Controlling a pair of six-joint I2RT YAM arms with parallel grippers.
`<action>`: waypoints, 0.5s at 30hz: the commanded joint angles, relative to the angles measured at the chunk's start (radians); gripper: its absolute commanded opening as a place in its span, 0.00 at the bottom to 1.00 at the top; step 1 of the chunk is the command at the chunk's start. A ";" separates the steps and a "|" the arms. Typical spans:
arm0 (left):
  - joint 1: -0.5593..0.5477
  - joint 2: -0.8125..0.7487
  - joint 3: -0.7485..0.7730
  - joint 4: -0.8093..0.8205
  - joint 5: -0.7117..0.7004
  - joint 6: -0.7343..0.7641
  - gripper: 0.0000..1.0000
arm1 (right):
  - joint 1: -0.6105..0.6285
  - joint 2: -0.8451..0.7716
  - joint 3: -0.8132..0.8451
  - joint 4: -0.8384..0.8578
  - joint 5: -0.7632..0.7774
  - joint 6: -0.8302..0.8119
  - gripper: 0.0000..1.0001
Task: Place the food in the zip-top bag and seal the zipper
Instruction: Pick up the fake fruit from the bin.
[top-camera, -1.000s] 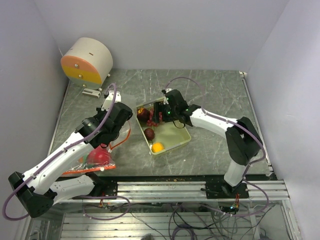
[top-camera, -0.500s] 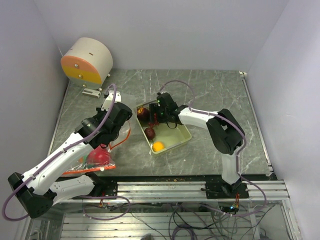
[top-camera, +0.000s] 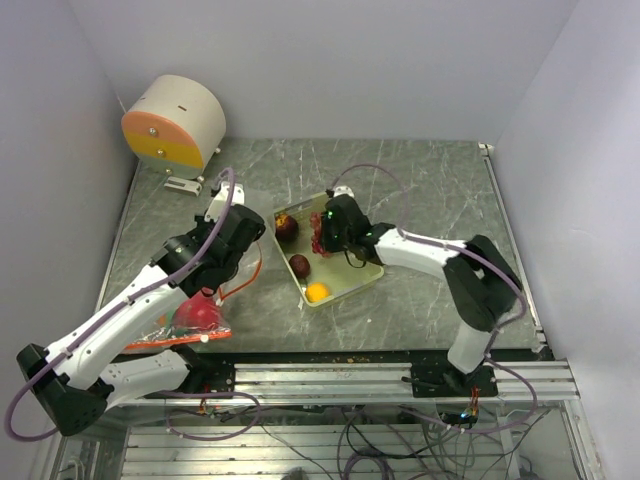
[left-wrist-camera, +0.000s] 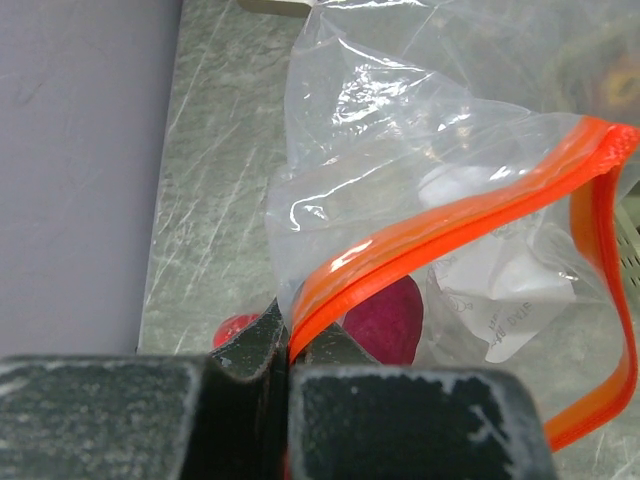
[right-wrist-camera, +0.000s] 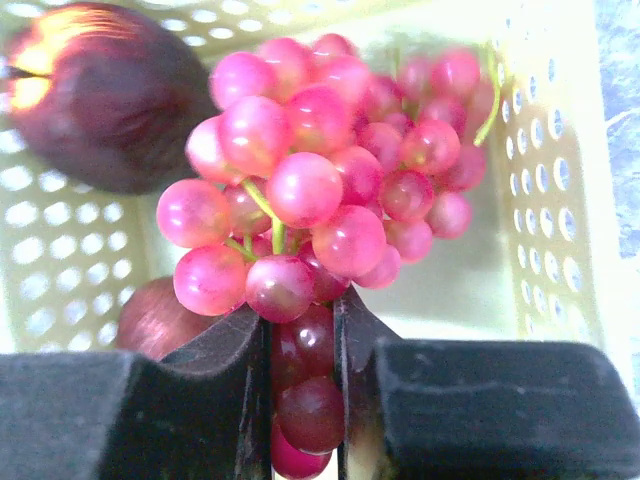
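The grape bunch (right-wrist-camera: 310, 190) sits right at the right tool (right-wrist-camera: 305, 340). Its lowest grapes are squeezed between the two fingers (right-wrist-camera: 200, 400), which press on them from both sides, and the rest of the cluster fans out toward 12 o'clock from the fingertips. Seen from above, the bunch is in the 12 o'clock end of the pale green tray (top-camera: 360, 272). A dark round fruit (right-wrist-camera: 100, 95) lies at 10 o'clock from the grapes, just beside them. A second dark fruit (right-wrist-camera: 160, 315) is at 8 o'clock, right beside one finger. The orange (top-camera: 316, 293) lies in the tray's 7 o'clock corner, well apart from the tool.

The right arm rises from the 5 o'clock edge of the table (top-camera: 420, 190) to a bent elbow. Its forearm stretches low toward 9 o'clock, over the tray.

The left tool (left-wrist-camera: 288, 370) is clamped on the orange zipper strip of the zip-top bag (left-wrist-camera: 400, 130), whose clear plastic billows toward 12 o'clock with the mouth gaping at 3 o'clock. A magenta fruit (left-wrist-camera: 385, 320) shows behind the strip; whether it is inside the bag I cannot tell. The left arm reaches from 7 toward 1 o'clock, its wrist at 9 o'clock of the tray.
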 joint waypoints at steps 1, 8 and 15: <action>0.005 0.040 0.041 0.015 0.048 -0.012 0.07 | -0.002 -0.201 -0.051 0.044 -0.075 -0.086 0.04; 0.005 0.042 0.024 0.093 0.129 -0.012 0.07 | -0.001 -0.473 -0.156 0.060 -0.252 -0.132 0.04; 0.005 0.013 0.033 0.153 0.197 -0.018 0.07 | 0.001 -0.672 -0.226 0.137 -0.504 -0.143 0.03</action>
